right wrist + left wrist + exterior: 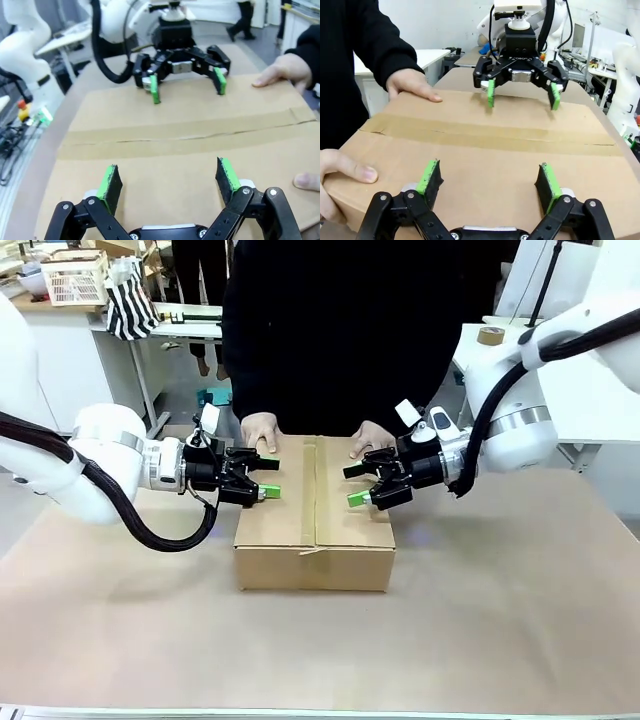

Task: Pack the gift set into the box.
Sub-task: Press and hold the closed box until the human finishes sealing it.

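The box (315, 530) stands in the middle of the table, its top flaps down with brown tape (485, 136) along the seam. My left gripper (269, 478) hovers open over the box's left end and my right gripper (354, 486) hovers open over its right end, facing each other. In the left wrist view my left gripper (488, 176) is just above the cardboard, with my right gripper (521, 95) opposite. The right wrist view shows my right gripper (170, 180) the same way. The person's hands (262, 430) (372, 438) rest on the far edge. The gift set is out of view.
Brown paper covers the table (500, 620), with free room around the box. A white lattice basket (75, 280) and a striped bag (130, 302) sit on a shelf at the back left. A tape roll (490, 335) lies on a table at the back right.
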`<state>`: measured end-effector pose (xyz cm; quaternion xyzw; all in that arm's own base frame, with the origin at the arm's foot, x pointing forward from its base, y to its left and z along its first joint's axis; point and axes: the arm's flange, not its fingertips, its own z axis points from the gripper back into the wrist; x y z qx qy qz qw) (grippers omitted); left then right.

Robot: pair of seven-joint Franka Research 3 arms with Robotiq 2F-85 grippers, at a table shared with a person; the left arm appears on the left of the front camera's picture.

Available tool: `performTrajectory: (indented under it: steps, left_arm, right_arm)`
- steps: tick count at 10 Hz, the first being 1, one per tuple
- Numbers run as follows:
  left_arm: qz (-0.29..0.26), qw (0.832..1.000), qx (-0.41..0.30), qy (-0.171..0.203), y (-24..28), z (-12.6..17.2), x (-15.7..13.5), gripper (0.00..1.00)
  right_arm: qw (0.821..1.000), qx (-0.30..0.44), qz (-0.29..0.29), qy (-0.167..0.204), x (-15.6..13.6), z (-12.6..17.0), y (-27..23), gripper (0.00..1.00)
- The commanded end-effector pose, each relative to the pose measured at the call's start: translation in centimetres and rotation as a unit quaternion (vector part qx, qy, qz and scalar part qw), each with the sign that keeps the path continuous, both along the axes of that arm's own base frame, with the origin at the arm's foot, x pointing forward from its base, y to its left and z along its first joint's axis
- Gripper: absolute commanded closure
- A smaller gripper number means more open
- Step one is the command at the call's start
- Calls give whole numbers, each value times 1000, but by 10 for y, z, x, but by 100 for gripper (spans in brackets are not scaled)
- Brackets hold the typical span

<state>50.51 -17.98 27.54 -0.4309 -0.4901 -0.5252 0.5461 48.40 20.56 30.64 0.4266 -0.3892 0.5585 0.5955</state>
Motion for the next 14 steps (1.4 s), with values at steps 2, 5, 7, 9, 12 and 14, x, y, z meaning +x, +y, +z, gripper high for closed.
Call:
performTrajectory:
  steps: [2,5,7,9,12,14]
  left_arm:
    - [-30,999,20,5,0,-7,-7,0]
    - [-38,998,58,1,-1,-11,-11,0]
    - [-25,1000,12,-4,-2,1,-4,0]
    - [-25,1000,12,-4,-2,1,-4,0]
    - [-25,1000,12,-4,-2,1,-4,0]
    - [-25,1000,12,-4,-2,1,-4,0]
  right_arm:
    - [999,-14,-40,-26,0,-20,4,0]
    - [999,-5,-27,21,7,-31,-1,0]
    - [1000,-8,-26,-2,2,-11,0,0]
    - [1000,-8,-26,-2,2,-11,0,0]
    - [1000,-8,-26,-2,2,-11,0,0]
    - [1000,-8,-26,-2,2,-11,0,0]
